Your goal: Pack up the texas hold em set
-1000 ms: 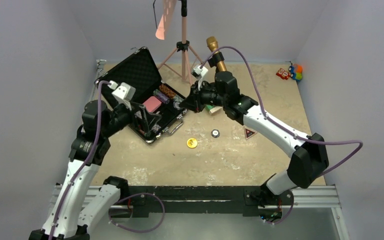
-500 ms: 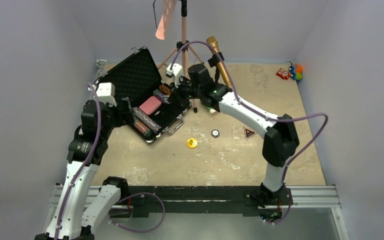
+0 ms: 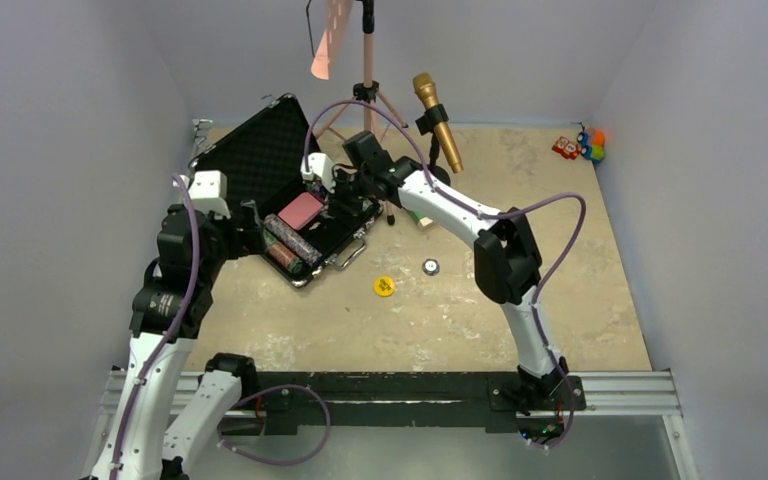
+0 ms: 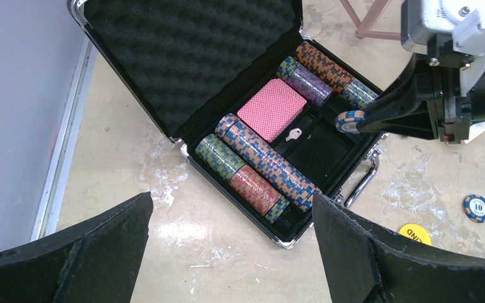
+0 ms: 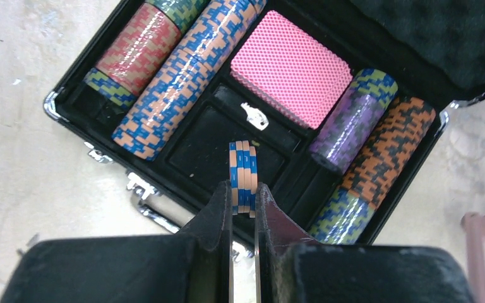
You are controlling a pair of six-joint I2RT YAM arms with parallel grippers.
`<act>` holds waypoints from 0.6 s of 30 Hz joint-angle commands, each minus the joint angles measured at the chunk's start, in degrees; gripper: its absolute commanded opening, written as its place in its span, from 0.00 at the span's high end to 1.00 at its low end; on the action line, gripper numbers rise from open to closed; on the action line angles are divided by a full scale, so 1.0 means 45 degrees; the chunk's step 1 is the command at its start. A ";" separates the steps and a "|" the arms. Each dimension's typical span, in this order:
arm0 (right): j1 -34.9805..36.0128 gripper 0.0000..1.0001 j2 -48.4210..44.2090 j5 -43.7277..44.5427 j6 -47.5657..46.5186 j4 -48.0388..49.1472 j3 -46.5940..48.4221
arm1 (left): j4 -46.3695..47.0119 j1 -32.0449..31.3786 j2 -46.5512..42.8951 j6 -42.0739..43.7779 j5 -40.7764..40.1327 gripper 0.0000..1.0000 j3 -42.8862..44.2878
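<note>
The black silver-edged briefcase (image 3: 260,160) lies open at the back left, with rows of chip stacks (image 4: 271,167) and the pink card deck (image 4: 271,108) inside. My right gripper (image 5: 244,189) is shut on a small stack of blue-and-orange chips (image 5: 243,173), held on edge just above the case's empty middle compartment (image 5: 211,142). The held chips also show in the left wrist view (image 4: 350,120). My left gripper (image 4: 233,202) is open and empty, above the case's near left corner. The yellow button (image 3: 384,286) and a blue chip-like button (image 3: 430,266) lie on the table. The triangular button is hidden behind my right arm.
A small white key (image 5: 254,117) lies in the case beside the deck. The tripod stand (image 3: 365,90) is just behind the case, with the gold microphone on its own stand to the right. Toy blocks (image 3: 580,145) sit at the far right corner. A wall runs along the left.
My right gripper has moved left with the chips, from beside the case to over its middle compartment. My left gripper has drawn back off the case to its near left side.
</note>
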 commanded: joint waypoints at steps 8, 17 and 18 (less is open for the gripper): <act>0.0067 1.00 0.1072 0.0671 -0.3781 -0.1482 0.1693 | 0.0196 0.0051 0.0223 0.0234 0.0222 0.00 0.0054; 0.0009 1.00 0.1891 0.2524 -0.5489 -0.0663 0.1916 | 0.0271 0.0051 0.0333 0.0197 0.0410 0.00 0.0029; -0.0006 1.00 0.1956 0.2696 -0.5699 -0.0534 0.1884 | 0.0269 0.0051 0.0332 0.0201 0.0415 0.00 0.0017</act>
